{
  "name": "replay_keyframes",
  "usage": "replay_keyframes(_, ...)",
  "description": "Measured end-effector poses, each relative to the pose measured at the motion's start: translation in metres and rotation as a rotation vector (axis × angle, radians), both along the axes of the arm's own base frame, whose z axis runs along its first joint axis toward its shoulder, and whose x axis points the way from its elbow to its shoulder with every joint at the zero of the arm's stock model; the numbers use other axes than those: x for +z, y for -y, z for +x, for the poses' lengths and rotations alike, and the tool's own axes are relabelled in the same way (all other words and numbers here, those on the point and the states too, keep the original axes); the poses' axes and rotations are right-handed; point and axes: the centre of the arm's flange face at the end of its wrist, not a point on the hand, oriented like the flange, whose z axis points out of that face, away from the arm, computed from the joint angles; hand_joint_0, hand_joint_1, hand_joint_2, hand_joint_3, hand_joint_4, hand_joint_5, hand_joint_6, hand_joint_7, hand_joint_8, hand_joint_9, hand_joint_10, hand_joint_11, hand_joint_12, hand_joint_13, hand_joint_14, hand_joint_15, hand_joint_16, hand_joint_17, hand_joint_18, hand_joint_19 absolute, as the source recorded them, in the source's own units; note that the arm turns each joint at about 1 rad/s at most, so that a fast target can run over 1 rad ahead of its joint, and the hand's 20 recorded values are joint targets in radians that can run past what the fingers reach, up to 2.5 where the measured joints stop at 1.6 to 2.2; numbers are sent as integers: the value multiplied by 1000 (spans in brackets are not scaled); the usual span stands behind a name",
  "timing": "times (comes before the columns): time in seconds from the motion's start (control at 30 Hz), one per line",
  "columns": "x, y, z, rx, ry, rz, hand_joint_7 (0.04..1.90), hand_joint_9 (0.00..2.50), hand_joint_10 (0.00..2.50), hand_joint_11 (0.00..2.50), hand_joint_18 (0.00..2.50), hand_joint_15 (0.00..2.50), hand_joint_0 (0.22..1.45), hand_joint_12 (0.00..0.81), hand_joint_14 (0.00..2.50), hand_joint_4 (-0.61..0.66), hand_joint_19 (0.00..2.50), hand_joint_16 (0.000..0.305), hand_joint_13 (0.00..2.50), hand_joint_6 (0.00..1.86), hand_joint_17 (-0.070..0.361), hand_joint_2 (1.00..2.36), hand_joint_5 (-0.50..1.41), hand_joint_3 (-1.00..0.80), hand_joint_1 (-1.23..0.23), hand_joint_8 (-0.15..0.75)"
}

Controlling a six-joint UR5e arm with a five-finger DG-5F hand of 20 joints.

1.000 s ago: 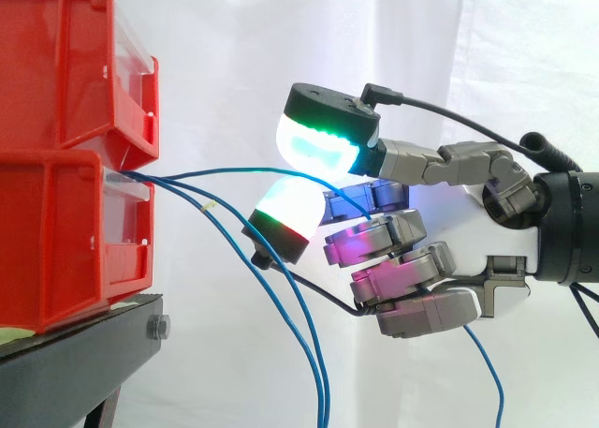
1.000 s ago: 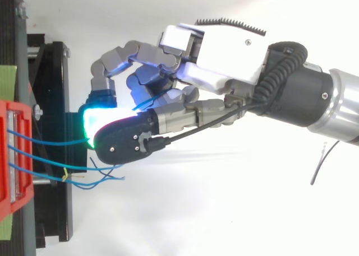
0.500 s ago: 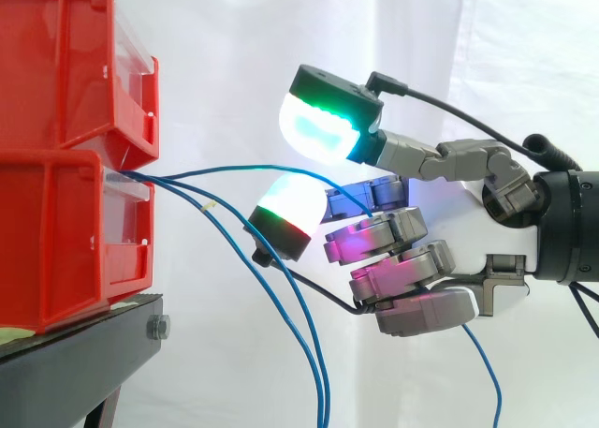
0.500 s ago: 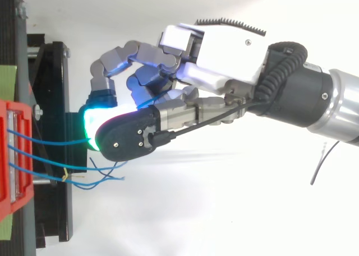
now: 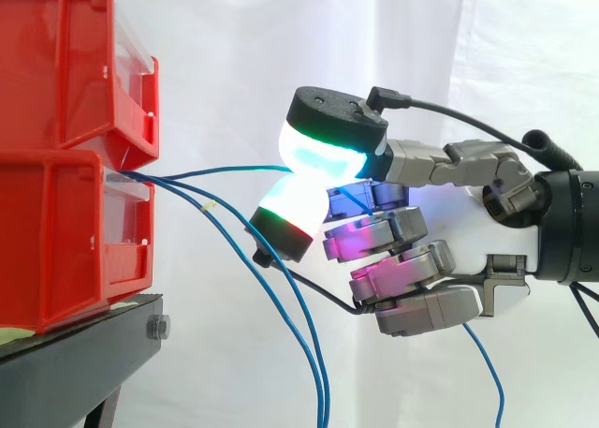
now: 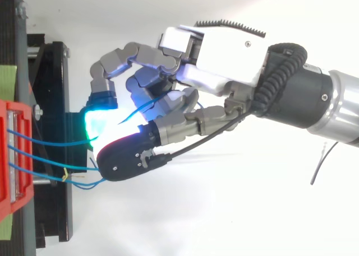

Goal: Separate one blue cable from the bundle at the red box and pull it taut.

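Reaches in level from 3 o'clock with the hand (image 6: 224,54), pinches 1 blue cable (image 5: 220,171) between glowing pads (image 5: 318,147) at 3 o'clock of 2 stacked red bins (image 5: 56,213) on 1 black stand (image 5: 84,362), curls the remaining fingers, leaves 2 other blue cables (image 5: 320,400) drooping toward 6 o'clock.

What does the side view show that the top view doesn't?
Side view: the red bins sit stacked one on the other, and two loose blue cables droop downward. Top view: the cables leave the bins side by side, and the arm stretches off to the right. Both: the hand has its glowing fingers pinching one blue cable.
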Motion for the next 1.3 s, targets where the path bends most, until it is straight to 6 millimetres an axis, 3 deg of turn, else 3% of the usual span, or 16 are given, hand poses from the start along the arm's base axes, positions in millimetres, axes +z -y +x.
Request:
replay_keyframes(0.17, 0, 0, 0, 0, 0, 0, 1236, 817, 2500, 2500, 1670, 1753, 553, 454, 2500, 108, 1391, 47, 1133, 868, 105, 1001, -102, -500, -630, 308)
replay_keyframes(0.3, 0, 0, 0, 1, 0, 0, 1246, 818, 2500, 2500, 1650, 1747, 555, 453, 2500, 118, 1325, 47, 1128, 863, 106, 1000, -103, -500, -526, 312)
replay_keyframes(0.37, 0, 0, 0, 1, 1, 0, 1308, 821, 2500, 2500, 1638, 1728, 579, 451, 2500, 111, 1351, 46, 1130, 867, 102, 1019, -97, -233, -580, 281)
replay_keyframes(0.47, 0, 0, 0, 1, 1, 0, 1295, 857, 2500, 2500, 1710, 1717, 572, 468, 2500, 91, 1117, 58, 1191, 869, 130, 1020, -89, -114, -633, 262)
replay_keyframes(0.6, 0, -1, 0, 2, 2, 0, 1288, 847, 2500, 2500, 1713, 1731, 578, 478, 2500, 68, 1149, 57, 1187, 871, 129, 1022, -88, -58, -688, 249)
replay_keyframes(0.73, 0, -2, 1, 2, 3, -1, 1275, 828, 2500, 2500, 1708, 1711, 586, 478, 2500, 94, 1187, 55, 1176, 873, 124, 1020, -93, -78, -700, 267)
replay_keyframes(0.8, 1, -2, 1, 2, 4, -3, 1289, 791, 2500, 2500, 1655, 1763, 564, 459, 2500, 119, 1394, 46, 1124, 871, 103, 1021, -102, -191, -678, 301)
replay_keyframes(0.87, 1, -2, 1, 2, 6, -7, 1267, 792, 2500, 2500, 1652, 1741, 567, 463, 2500, 122, 1403, 46, 1127, 869, 104, 1011, -103, -372, -642, 306)
replay_keyframes(0.97, 1, -2, 1, 2, 9, -11, 1259, 792, 2500, 2500, 1650, 1725, 553, 464, 2500, 135, 1368, 47, 1130, 863, 105, 1003, -103, -466, -581, 311)
replay_keyframes(1.1, 1, -2, 1, 3, 10, -12, 1243, 788, 2500, 2500, 1647, 1721, 566, 461, 2500, 136, 1365, 46, 1125, 861, 103, 1003, -105, -466, -576, 317)
replay_keyframes(1.3, 1, -2, 1, 2, 11, -12, 1265, 789, 2500, 2500, 1666, 1738, 591, 462, 2500, 99, 1425, 44, 1132, 860, 100, 1017, -102, -289, -642, 282)
